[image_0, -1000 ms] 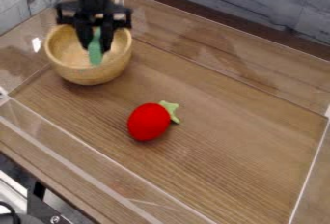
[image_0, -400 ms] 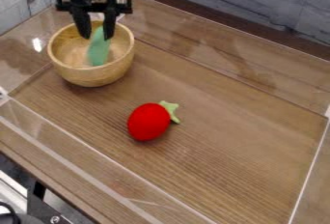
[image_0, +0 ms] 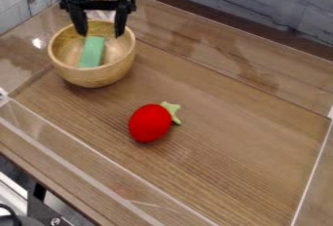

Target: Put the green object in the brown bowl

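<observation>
The green object (image_0: 93, 52), a flat light-green bar, lies inside the brown bowl (image_0: 68, 70), a tan wooden bowl at the upper left of the table. My black gripper (image_0: 100, 23) hangs just above the bowl's far rim, pointing down. Its two fingers stand apart and open, with nothing between them. The bar is clear of both fingers.
A red strawberry-shaped toy (image_0: 152, 122) with small green leaves rests on the wooden tabletop near the middle. A clear plastic wall (image_0: 78, 167) runs along the table's front and left edges. Grey planks stand behind the table.
The gripper has opened and let go of the green bar, which now lies flat in the bowl instead of standing between the fingers. The gripper has risen slightly.
</observation>
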`<state>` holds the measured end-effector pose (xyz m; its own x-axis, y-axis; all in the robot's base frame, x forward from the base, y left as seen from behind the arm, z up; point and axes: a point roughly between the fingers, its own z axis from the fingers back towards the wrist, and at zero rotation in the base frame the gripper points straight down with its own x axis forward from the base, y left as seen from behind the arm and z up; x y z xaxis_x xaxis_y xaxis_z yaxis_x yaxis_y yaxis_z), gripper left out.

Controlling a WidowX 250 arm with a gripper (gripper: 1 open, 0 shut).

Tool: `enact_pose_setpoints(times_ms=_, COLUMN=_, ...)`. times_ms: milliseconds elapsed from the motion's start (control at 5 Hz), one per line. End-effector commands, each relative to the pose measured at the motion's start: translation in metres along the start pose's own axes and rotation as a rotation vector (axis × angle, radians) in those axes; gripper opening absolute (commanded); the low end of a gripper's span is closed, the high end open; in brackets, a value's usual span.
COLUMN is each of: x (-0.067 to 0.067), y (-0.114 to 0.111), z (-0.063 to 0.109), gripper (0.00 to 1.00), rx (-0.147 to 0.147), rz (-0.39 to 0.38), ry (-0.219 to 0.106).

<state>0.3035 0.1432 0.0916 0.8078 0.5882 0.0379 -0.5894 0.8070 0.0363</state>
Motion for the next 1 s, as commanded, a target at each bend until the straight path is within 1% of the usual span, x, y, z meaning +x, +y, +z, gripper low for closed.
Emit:
enact_pose_setpoints(times_ms=0, x=0.01, y=-0.017, z=0.024, gripper=1.0, rx=-0.021, rz=-0.004, ry=-0.046)
enact_pose_setpoints(times_ms=200, x=0.003, y=-0.029, z=0.023, gripper=1.0, rx=-0.03, rz=-0.002, ry=-0.039)
enact_pose_setpoints(times_ms=400, x=-0.003, y=-0.035, z=0.017, gripper=1.0, rx=-0.03, rz=0.011, ry=-0.032)
enact_pose_setpoints(times_ms=800, x=-0.002, y=-0.043, z=0.039, gripper=1.0, rx=-0.039, rz=0.007, ry=-0.025)
